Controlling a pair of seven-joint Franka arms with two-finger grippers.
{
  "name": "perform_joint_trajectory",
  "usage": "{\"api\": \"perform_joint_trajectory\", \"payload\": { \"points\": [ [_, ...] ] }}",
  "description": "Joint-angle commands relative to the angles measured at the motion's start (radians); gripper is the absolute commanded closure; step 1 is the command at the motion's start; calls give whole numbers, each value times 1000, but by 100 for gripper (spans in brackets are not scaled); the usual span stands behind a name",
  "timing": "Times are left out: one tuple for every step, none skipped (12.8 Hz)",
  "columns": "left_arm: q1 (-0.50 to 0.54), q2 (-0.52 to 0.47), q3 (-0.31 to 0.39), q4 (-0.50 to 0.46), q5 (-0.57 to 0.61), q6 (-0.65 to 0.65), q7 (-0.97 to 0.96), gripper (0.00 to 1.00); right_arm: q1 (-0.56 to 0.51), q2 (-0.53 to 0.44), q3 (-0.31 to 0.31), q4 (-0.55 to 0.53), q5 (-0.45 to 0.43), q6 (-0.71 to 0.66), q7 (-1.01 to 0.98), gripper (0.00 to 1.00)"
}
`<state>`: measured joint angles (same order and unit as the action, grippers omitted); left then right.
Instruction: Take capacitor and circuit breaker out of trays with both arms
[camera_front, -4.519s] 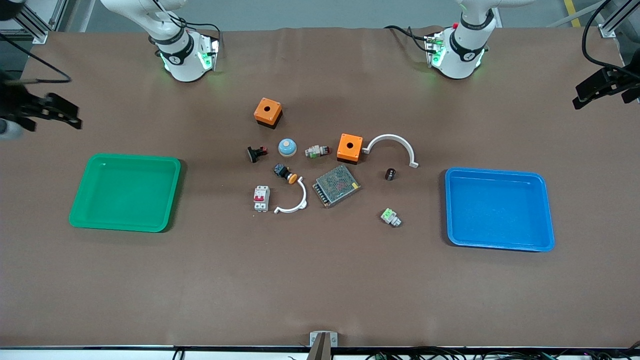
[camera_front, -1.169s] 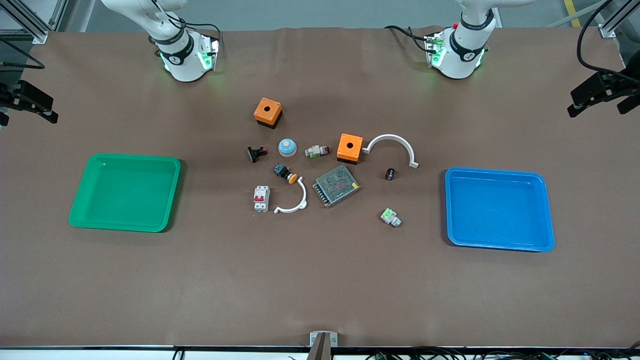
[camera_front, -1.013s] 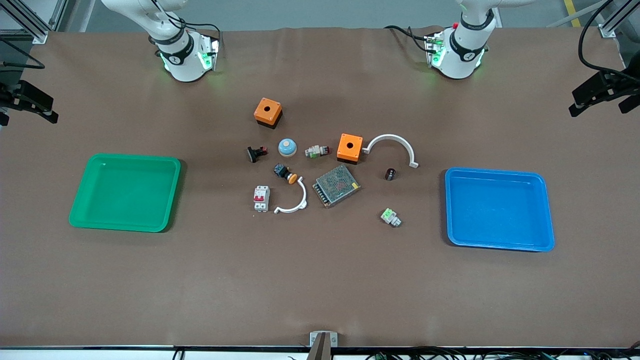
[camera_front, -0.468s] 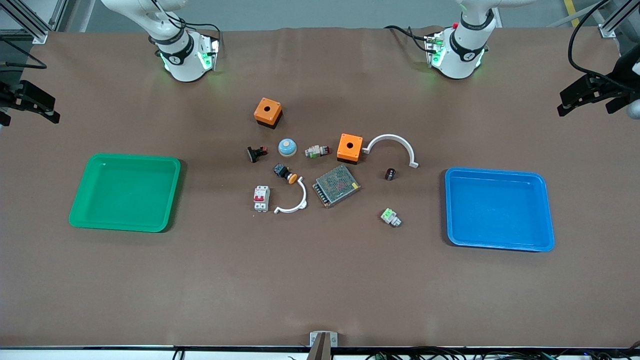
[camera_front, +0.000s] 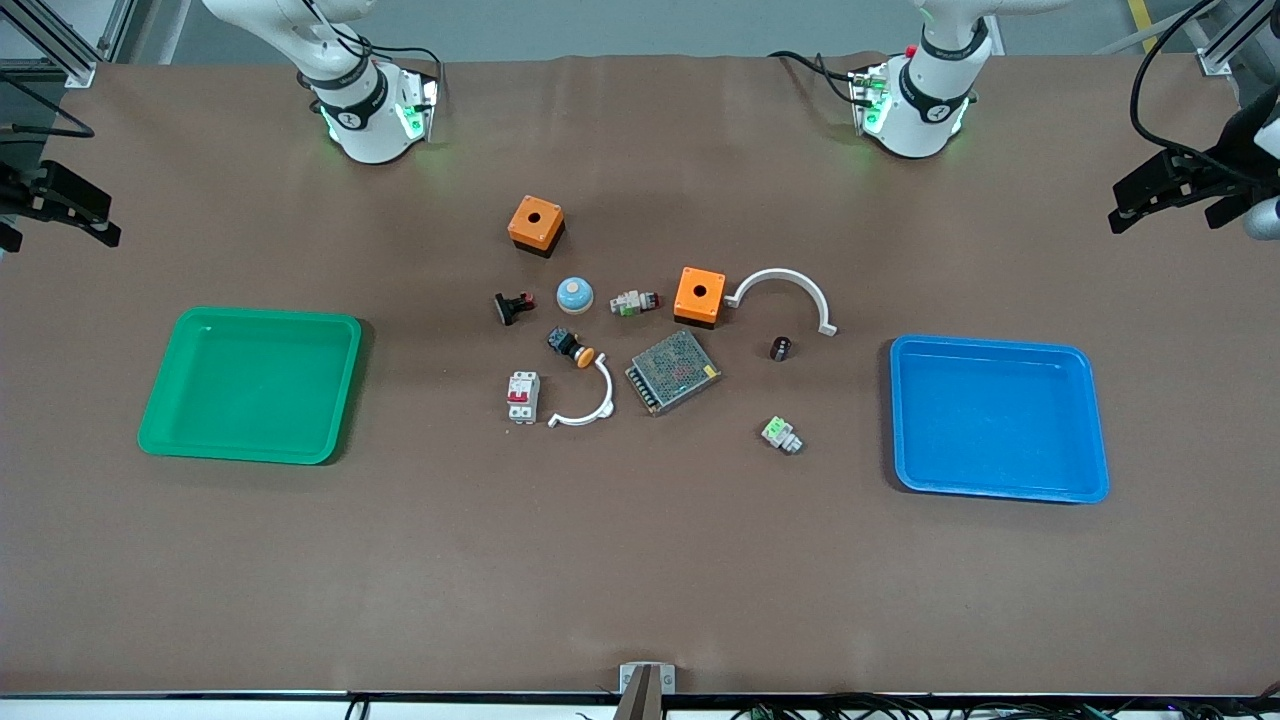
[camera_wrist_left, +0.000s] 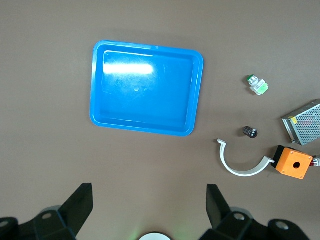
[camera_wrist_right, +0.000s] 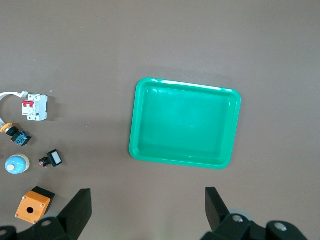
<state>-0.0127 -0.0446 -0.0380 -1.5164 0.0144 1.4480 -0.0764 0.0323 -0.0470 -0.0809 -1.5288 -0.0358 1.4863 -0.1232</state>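
Note:
The capacitor (camera_front: 780, 348), a tiny black cylinder, lies on the table between the mesh-covered metal box and the blue tray (camera_front: 1000, 490). It also shows in the left wrist view (camera_wrist_left: 250, 132). The breaker (camera_front: 522, 397), a white-grey block with red levers, lies beside a white arc, toward the green tray (camera_front: 250, 452). It also shows in the right wrist view (camera_wrist_right: 34, 107). My left gripper (camera_front: 1150, 195) is open and empty, high over the left arm's end of the table (camera_wrist_left: 148, 195). My right gripper (camera_front: 80, 210) is open and empty, high over the right arm's end (camera_wrist_right: 148, 197).
Around the two parts lie two orange boxes (camera_front: 536, 224) (camera_front: 699, 295), a blue dome (camera_front: 574, 294), a black clip part (camera_front: 513, 306), an orange-capped push-button (camera_front: 571, 346), a red-green cylindrical switch (camera_front: 635, 301), a mesh metal box (camera_front: 673, 370), two white arcs (camera_front: 790, 285), and a green-topped block (camera_front: 781, 434).
My left gripper has drifted a little inward over the table's end. My right gripper drew back toward its table edge earlier and now holds still. The parts have not moved.

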Motion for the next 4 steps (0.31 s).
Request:
{"api": "perform_joint_trajectory", "payload": {
  "points": [
    [-3,-11,-3,-2,16,6,18,0,-11,-1,7,6,14,-9,-12,0],
    [-1,-3,-3,5,16,6,18,0,-11,-1,7,6,14,-9,-12,0],
    [-3,-1,-3,7,16,6,15,0,-11,-1,7,6,16,-9,-10,0],
    [-4,-3,-3,7,16,5,15,0,-11,-1,7,6,14,-9,-10,0]
  ]
}}
